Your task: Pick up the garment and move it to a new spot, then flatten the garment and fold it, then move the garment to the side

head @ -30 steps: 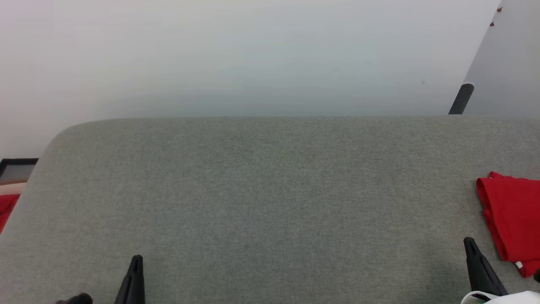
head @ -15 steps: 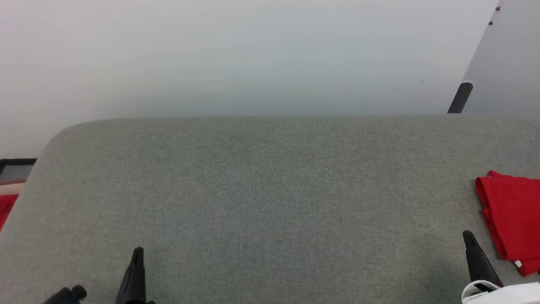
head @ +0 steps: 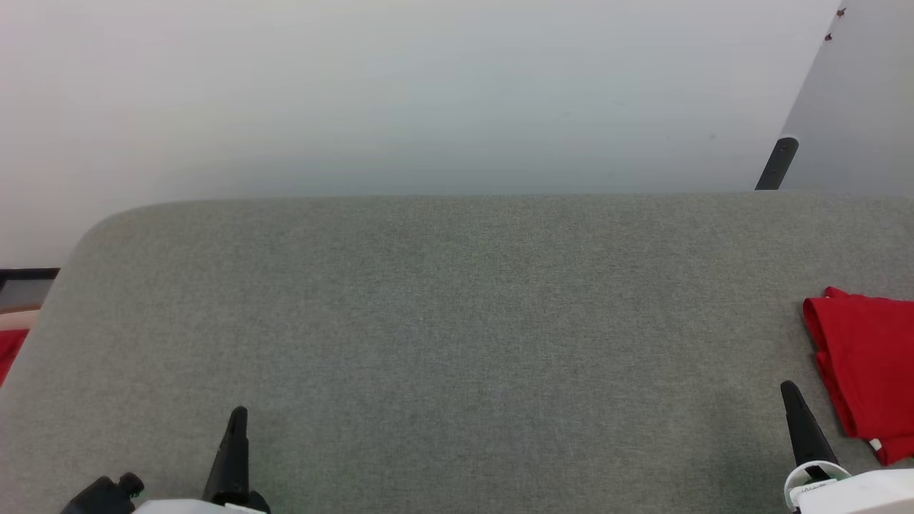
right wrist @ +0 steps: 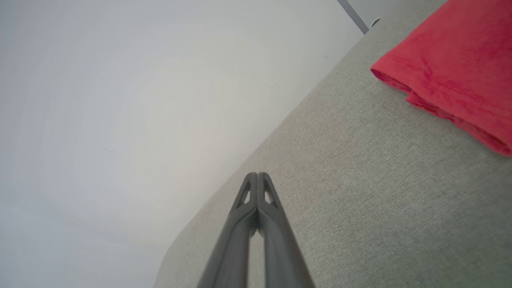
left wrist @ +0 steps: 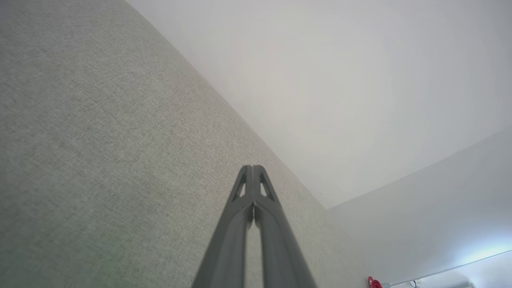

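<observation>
The folded red soft-fabric garment (head: 867, 371) is laid at the right of the grey fabric-covered table (head: 457, 321). The left gripper (left wrist: 253, 167) and the right gripper (right wrist: 258, 174) are seen closed, nothing gripped.

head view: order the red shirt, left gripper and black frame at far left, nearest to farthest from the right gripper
1. garment, close beside the right gripper, on its right
2. left gripper, across the near side of the table
3. black frame, past the table on the left
</observation>
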